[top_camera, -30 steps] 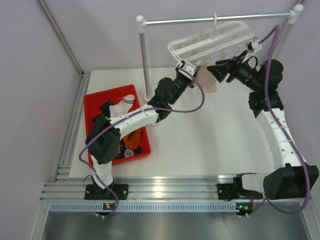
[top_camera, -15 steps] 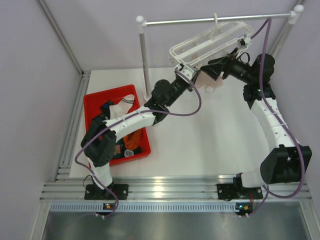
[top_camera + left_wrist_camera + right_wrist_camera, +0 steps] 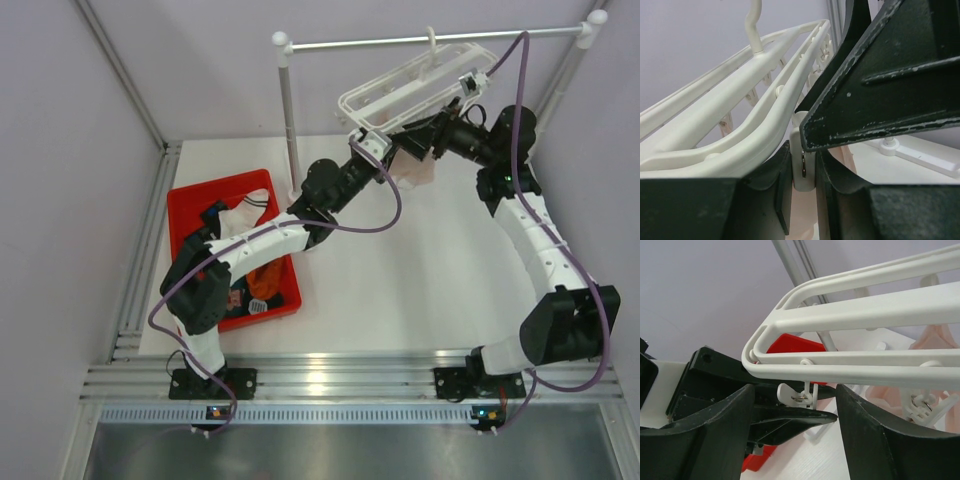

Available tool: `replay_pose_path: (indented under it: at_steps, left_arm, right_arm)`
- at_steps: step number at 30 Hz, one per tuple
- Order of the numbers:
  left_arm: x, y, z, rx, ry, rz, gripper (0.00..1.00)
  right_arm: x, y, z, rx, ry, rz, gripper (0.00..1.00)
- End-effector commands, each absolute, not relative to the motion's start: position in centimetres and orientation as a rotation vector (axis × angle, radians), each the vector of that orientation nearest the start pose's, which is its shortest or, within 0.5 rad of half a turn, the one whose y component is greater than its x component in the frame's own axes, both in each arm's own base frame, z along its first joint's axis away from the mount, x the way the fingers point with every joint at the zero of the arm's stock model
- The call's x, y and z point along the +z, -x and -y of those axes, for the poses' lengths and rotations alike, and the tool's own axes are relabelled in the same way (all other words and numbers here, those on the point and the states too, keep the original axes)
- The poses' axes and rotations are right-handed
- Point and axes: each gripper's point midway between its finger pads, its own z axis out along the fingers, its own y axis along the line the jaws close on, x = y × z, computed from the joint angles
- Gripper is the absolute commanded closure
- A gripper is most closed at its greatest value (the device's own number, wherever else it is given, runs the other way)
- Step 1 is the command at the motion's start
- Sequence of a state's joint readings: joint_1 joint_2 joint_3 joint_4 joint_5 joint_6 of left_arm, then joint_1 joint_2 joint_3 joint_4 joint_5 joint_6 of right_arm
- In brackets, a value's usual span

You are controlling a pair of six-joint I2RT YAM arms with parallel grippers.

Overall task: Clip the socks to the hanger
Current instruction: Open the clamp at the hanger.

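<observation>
The white grid-frame hanger [image 3: 420, 82] hangs tilted from the rail, its right end raised. A pale pink sock [image 3: 416, 168] dangles under it. My left gripper [image 3: 384, 148] reaches up under the hanger's near edge. In the left wrist view it [image 3: 803, 170] is shut on a white clip [image 3: 799, 150], with the pink sock [image 3: 802, 215] just below. My right gripper [image 3: 418, 135] is open. In the right wrist view it [image 3: 795, 405] straddles the left gripper's finger [image 3: 790, 422] and a clip [image 3: 802, 396] under the hanger frame [image 3: 865, 307].
A red bin [image 3: 190, 195] at the left holds several more socks, including a white one [image 3: 250, 208], a black one [image 3: 214, 215] and an orange one [image 3: 266, 280]. A metal rail [image 3: 430, 38] on white posts spans the back. Grey walls close in behind.
My right gripper has swung left and closed in on the left gripper under the hanger. The hanger has tilted, its right end rising. The left gripper has hardly moved.
</observation>
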State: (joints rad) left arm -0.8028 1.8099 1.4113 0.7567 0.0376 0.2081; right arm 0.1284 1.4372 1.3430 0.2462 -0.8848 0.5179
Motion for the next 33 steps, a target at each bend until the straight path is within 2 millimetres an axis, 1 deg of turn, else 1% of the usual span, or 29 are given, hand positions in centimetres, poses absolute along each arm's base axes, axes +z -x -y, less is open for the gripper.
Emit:
replay_pose_path:
  at_steps: [1, 7, 10, 13, 14, 16, 17, 18, 19, 20, 21, 22, 23, 24, 25, 26, 27, 28, 29, 30, 31, 32, 33]
  left_arm:
    - [41.8, -38.7, 40.5, -0.577, -0.596, -0.968, 0.81]
    - [41.5, -38.6, 40.7, -0.585, -0.611, -0.973, 0.80]
    - [41.4, -38.6, 40.8, -0.586, -0.613, -0.978, 0.78]
    - [41.4, -38.6, 40.8, -0.584, -0.617, -0.977, 0.75]
    - [41.5, -38.5, 40.7, -0.584, -0.617, -0.979, 0.75]
    - [41.4, -38.6, 40.7, -0.582, -0.618, -0.981, 0.69]
    - [41.3, -38.6, 40.7, -0.581, -0.621, -0.987, 0.66]
    - [41.5, -38.5, 40.6, -0.582, -0.619, -0.988, 0.60]
    - [41.5, -38.5, 40.5, -0.583, -0.619, -0.992, 0.58]
    - [41.1, -38.4, 40.5, -0.583, -0.626, -1.004, 0.55]
    - [41.5, -38.1, 40.3, -0.584, -0.628, -1.000, 0.53]
    - [41.5, -37.9, 40.2, -0.586, -0.630, -1.002, 0.51]
    - [41.1, -37.9, 40.0, -0.585, -0.631, -1.018, 0.48]
    - [41.4, -37.5, 39.6, -0.587, -0.631, -1.027, 0.48]
    - [41.3, -37.2, 39.4, -0.598, -0.626, -1.044, 0.47]
    - [40.5, -37.1, 39.1, -0.599, -0.632, -1.074, 0.45]
    - [40.8, -36.3, 38.4, -0.605, -0.639, -1.098, 0.43]
    - [40.4, -35.8, 38.1, -0.621, -0.640, -1.128, 0.42]
    - [39.4, -35.4, 37.6, -0.627, -0.651, -1.169, 0.39]
    - [40.8, -34.2, 36.4, -0.642, -0.638, -1.166, 0.38]
    - [39.0, -33.7, 35.9, -0.664, -0.652, -1.264, 0.37]
    - [39.7, -32.8, 34.4, -0.675, -0.631, -1.282, 0.37]
    - [39.2, -32.5, 33.5, -0.683, -0.625, -1.328, 0.36]
  right_arm:
    - [41.8, -38.1, -20.4, 1.079, 0.505, -1.464, 0.35]
    - [41.9, -38.8, -20.2, 1.039, 0.461, -1.466, 0.40]
    - [41.9, -39.0, -20.3, 1.039, 0.455, -1.472, 0.52]
    - [41.8, -39.2, -20.4, 1.038, 0.452, -1.484, 0.61]
    - [41.6, -39.2, -20.6, 1.045, 0.455, -1.488, 0.67]
    - [41.6, -39.1, -20.6, 1.049, 0.461, -1.487, 0.73]
    - [41.7, -39.0, -20.6, 1.052, 0.460, -1.485, 0.81]
    - [41.6, -39.0, -20.7, 1.057, 0.460, -1.488, 0.85]
    - [41.7, -39.0, -20.7, 1.061, 0.454, -1.488, 0.92]
    - [41.8, -38.9, -20.7, 1.065, 0.456, -1.486, 0.96]
    - [41.9, -38.9, -20.7, 1.064, 0.456, -1.481, 0.99]
    - [42.0, -38.9, -20.7, 1.070, 0.450, -1.481, 1.00]
    - [42.1, -38.9, -20.7, 1.074, 0.450, -1.480, 1.00]
    - [42.0, -38.9, -20.7, 1.076, 0.446, -1.481, 1.00]
    - [42.2, -38.9, -20.8, 1.080, 0.445, -1.479, 1.00]
    - [42.3, -38.8, -20.8, 1.081, 0.445, -1.476, 1.00]
    - [42.3, -38.8, -20.7, 1.080, 0.443, -1.476, 1.00]
    - [42.5, -38.7, -20.7, 1.080, 0.444, -1.472, 1.00]
    - [42.5, -38.7, -20.7, 1.079, 0.445, -1.471, 1.00]
    - [42.6, -38.6, -20.7, 1.079, 0.445, -1.469, 1.00]
    - [42.5, -38.7, -20.6, 1.078, 0.442, -1.472, 1.00]
    - [42.6, -38.6, -20.5, 1.075, 0.440, -1.470, 1.00]
    - [42.5, -38.7, -20.5, 1.076, 0.437, -1.473, 1.00]
